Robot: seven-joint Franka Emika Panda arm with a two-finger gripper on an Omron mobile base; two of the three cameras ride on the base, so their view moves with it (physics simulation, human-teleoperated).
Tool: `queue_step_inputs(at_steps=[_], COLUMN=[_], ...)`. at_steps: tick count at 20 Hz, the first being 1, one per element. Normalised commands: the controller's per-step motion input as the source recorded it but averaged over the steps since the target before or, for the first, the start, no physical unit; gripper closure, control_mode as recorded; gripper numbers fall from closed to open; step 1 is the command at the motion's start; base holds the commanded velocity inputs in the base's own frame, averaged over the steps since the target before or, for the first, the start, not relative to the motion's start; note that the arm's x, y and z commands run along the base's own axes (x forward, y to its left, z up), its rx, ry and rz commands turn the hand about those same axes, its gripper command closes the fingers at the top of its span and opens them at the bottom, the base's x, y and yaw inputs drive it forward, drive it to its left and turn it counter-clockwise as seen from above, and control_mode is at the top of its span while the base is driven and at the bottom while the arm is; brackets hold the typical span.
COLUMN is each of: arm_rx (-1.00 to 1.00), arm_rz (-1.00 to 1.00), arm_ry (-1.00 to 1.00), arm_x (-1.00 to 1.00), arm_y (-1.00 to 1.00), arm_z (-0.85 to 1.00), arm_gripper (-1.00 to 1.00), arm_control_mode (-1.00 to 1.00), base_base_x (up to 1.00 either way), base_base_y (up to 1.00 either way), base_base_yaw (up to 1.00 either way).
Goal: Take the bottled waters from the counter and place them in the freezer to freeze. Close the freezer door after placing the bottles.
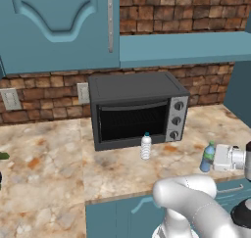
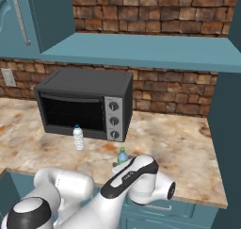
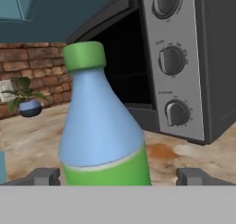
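Gripper point(image 3: 118, 176) is wide open and I've got it lined up: the two fingertips point(image 3: 44, 176) stand either side of the blue bottle point(image 3: 103, 126), green cap up, body right between them, nothing pinched yet. In the left base view the same blue bottle point(image 1: 208, 157) sits just ahead of my hand on the marble counter point(image 1: 44, 158), near the front edge. Past the bottle, the toaster oven point(image 3: 184, 61) with its three knobs. Further off to the side, in front of the oven door, the clear bottle point(image 1: 145, 146) stands upright, well apart from my gripper.

So progress, as I read it: barely begun. Both bottles are on the counter, neither in hand; grasping, carrying, loading and shutting the freezer door all remain.

What I can't make out: the bottle's base is cut off below my fingertips, and my own arm covers most of the blue bottle point(image 2: 122, 155) in the right base view.
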Motion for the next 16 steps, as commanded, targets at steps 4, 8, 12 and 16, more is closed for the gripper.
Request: queue_step_inputs(at_steps=[4, 8, 12, 16], arm_rx=[0.0, 0.0, 0.0, 0.0], arm_rz=[0.0, 0.0, 0.0, -0.12], arm_ry=[0.0, 0.0, 0.0, -0.02], arm_x=[0.0, 0.0, 0.0, 0.05], arm_y=[0.0, 0.05, 0.0, 0.0], arm_z=[0.0, 0.07, 0.0, 0.21], arm_gripper=[1.0, 1.0, 1.0, 1.0], arm_control_mode=[-1.0, -1.0, -1.0, -1.0], base_base_x=[0.0, 0.0, 0.0, 0.0], base_base_y=[0.0, 0.0, 0.0, 0.0], base_base_yaw=[0.0, 0.0, 0.0, 0.0])
